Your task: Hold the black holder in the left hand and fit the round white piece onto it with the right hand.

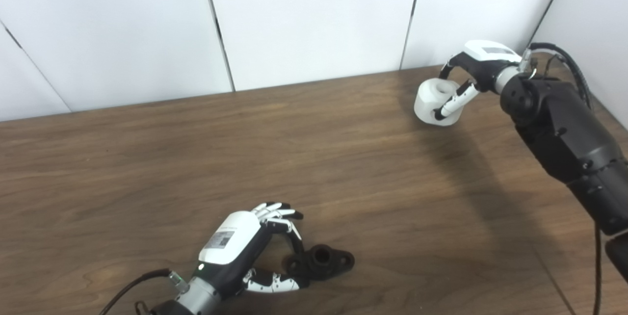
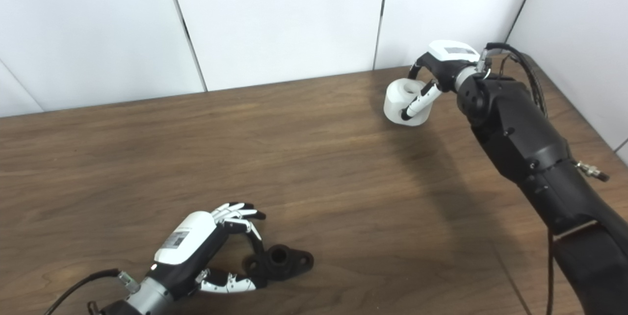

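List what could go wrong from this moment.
1. The left hand touches only one end of the black holder, which lies on the table; it could slide away.
2. The right hand holds the round white piece far from the holder, so a long carry risks slipping.

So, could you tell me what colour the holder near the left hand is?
Black holder, clearest in left eye view.

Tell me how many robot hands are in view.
2. The left hand is near the front edge of the table, part open around the black holder. The right hand is at the far right, gripping the round white piece.
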Controlling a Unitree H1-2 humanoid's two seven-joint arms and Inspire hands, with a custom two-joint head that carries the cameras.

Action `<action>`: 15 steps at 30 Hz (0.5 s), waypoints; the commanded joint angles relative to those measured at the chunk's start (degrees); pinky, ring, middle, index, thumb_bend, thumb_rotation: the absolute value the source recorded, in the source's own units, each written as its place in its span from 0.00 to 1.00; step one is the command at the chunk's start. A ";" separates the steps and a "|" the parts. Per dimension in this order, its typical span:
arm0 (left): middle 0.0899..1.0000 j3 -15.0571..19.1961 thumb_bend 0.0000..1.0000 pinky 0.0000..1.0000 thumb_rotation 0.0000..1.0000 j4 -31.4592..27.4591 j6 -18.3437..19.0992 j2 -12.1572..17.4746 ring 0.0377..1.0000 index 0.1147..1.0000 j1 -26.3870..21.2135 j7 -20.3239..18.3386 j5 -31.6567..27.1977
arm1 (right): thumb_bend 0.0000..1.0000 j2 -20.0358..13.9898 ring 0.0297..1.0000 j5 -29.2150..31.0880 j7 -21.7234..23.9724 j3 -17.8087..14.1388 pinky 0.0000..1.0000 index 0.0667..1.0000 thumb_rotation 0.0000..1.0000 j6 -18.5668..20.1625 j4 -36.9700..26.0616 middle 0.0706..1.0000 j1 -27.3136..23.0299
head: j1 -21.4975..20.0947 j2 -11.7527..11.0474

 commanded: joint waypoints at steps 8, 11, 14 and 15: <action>0.82 -0.70 0.51 0.92 0.06 -0.59 1.88 0.53 0.91 0.42 1.37 -3.14 -0.40 | 0.88 -1.75 0.98 -0.31 -1.08 -0.93 0.88 0.68 0.34 -0.37 -1.66 0.91 -2.01 | 0.09 0.25; 0.82 -0.74 0.51 0.91 0.06 -0.67 2.22 0.55 0.91 0.42 1.31 -3.38 -0.38 | 0.88 -1.61 0.98 0.00 -1.54 -1.24 0.88 0.67 0.34 -0.55 -1.62 0.90 -1.91 | 0.06 0.39; 0.82 -0.79 0.51 0.92 0.06 -0.77 2.37 0.57 0.92 0.42 1.23 -3.45 -0.45 | 0.87 -1.44 0.98 -0.05 -1.95 -1.41 0.87 0.65 0.32 -0.41 -1.66 0.90 -1.82 | 0.08 0.40; 0.82 -0.77 0.51 0.92 0.06 -0.77 2.41 0.54 0.91 0.42 1.23 -3.47 -0.60 | 0.87 -1.37 0.98 -0.04 -2.04 -1.46 0.88 0.64 0.32 -0.34 -1.64 0.90 -1.78 | 0.08 0.40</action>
